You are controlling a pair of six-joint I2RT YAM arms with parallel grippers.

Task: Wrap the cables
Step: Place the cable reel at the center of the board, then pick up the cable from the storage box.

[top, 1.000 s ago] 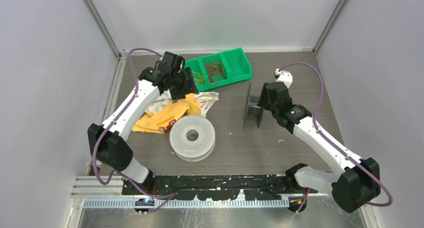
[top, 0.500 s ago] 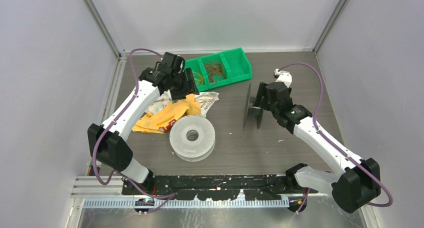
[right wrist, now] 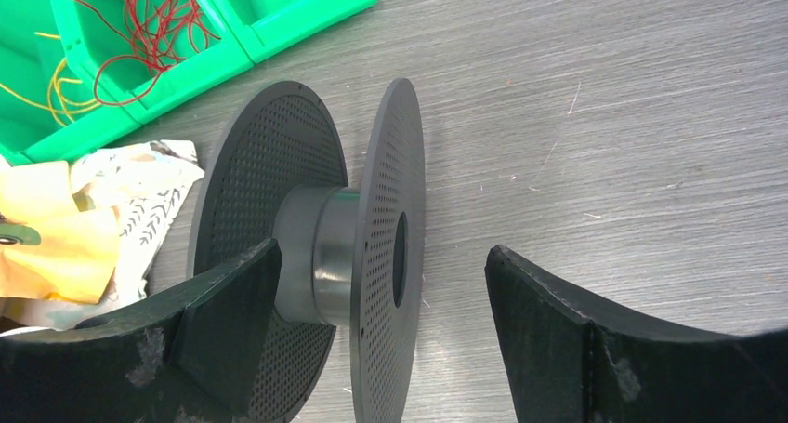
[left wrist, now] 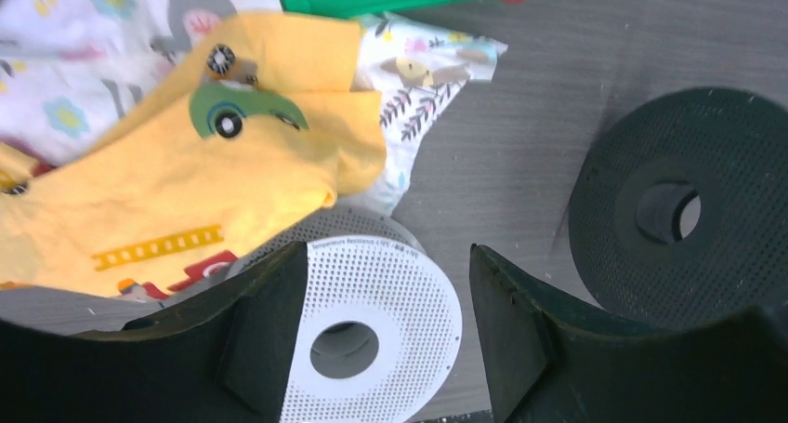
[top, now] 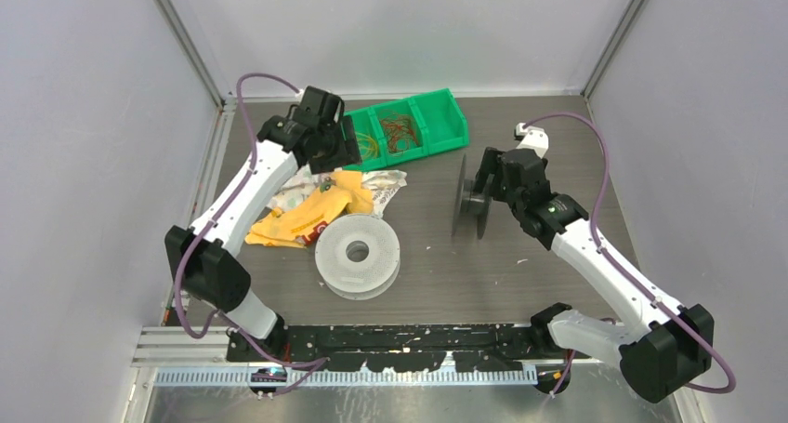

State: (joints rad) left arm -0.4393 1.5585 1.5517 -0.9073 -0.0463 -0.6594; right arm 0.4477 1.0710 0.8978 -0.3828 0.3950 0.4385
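Note:
The cables lie in a green bin (top: 437, 125): red-brown ones (top: 401, 132) in the middle compartment and yellow ones (top: 370, 146) in the left one. They also show in the right wrist view, red (right wrist: 149, 23) and yellow (right wrist: 46, 88). My left gripper (top: 336, 153) is open and empty, raised by the bin's left end, over the cloths. In its wrist view (left wrist: 383, 260) a white spool (left wrist: 372, 321) shows between the jaws. My right gripper (top: 481, 186) is open beside a black spool (top: 469, 200) standing on edge. In its wrist view (right wrist: 383, 256) the spool's near flange (right wrist: 386, 256) sits between the jaws.
A yellow cloth (top: 307, 214) and patterned white cloths (top: 386, 183) lie heaped left of centre. The white spool (top: 358, 254) lies flat in front of them. Grey walls enclose the table on three sides.
My left gripper has drawn a little back and left, toward the bin's left end. My right arm has shifted slightly by the black spool. Both grippers stay open.

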